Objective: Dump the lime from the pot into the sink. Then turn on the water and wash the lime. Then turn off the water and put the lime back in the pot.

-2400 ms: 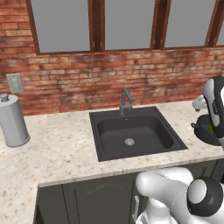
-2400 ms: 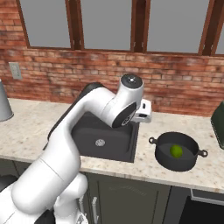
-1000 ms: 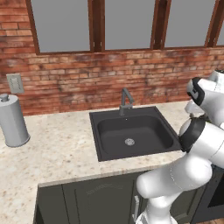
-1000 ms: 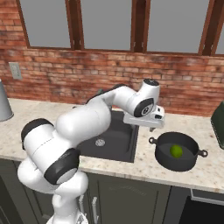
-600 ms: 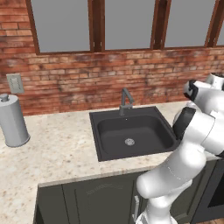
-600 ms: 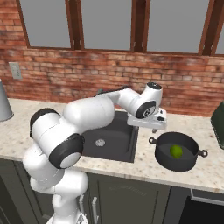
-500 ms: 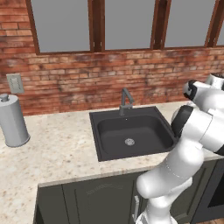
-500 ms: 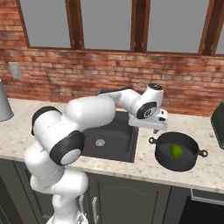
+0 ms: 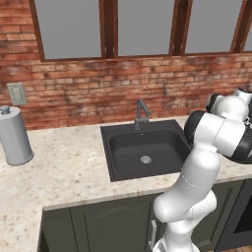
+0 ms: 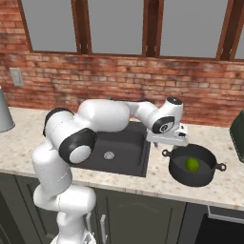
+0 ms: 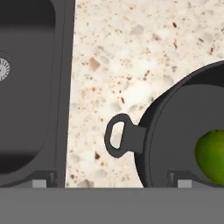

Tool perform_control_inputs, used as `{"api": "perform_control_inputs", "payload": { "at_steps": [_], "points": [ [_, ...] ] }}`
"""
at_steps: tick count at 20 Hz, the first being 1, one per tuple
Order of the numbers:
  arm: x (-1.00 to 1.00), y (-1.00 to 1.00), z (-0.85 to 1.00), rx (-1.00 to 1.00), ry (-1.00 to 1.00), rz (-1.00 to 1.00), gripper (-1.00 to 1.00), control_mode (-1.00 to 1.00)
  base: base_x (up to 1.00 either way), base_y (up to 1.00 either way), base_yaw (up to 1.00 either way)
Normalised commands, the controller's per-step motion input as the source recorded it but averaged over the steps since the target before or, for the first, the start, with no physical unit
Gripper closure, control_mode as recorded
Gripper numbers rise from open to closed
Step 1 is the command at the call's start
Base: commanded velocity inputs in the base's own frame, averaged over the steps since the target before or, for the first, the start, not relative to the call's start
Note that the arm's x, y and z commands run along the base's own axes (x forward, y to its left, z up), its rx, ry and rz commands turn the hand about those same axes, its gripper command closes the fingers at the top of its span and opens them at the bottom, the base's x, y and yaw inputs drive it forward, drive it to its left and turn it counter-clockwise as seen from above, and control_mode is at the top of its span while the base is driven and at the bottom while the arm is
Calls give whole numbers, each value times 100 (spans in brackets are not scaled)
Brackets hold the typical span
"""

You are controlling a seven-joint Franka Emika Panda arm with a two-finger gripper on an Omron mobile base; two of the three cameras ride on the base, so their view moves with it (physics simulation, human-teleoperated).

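The pot point(image 10: 192, 166) sits on the speckled bench point(image 10: 157, 178) just right of the sink point(image 10: 121, 147), and it holds 1 lime point(image 10: 191, 164) (bright green, round, resting on the pot's dark floor). In the hand view the lime point(image 11: 211, 156) lies near the middle of the pot point(image 11: 183, 131), whose looped handle point(image 11: 118, 136) points at the sink point(image 11: 30, 87). The basin holds nothing but its silver drain point(image 10: 109, 155). The pincer point(image 11: 111, 180) hovers above the handle, its 2 tips spread wide and gripping nothing.
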Motion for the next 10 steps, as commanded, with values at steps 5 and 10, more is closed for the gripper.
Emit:
{"api": "perform_control_inputs", "payload": {
  "at_steps": [5, 10],
  "points": [
    [15, -10, -28, 0, 1, 0, -100, -100, 0, 0, 0],
    [17, -3, -27, 0, 1, 0, -100, -100, 0, 0, 0]
  ]
}}
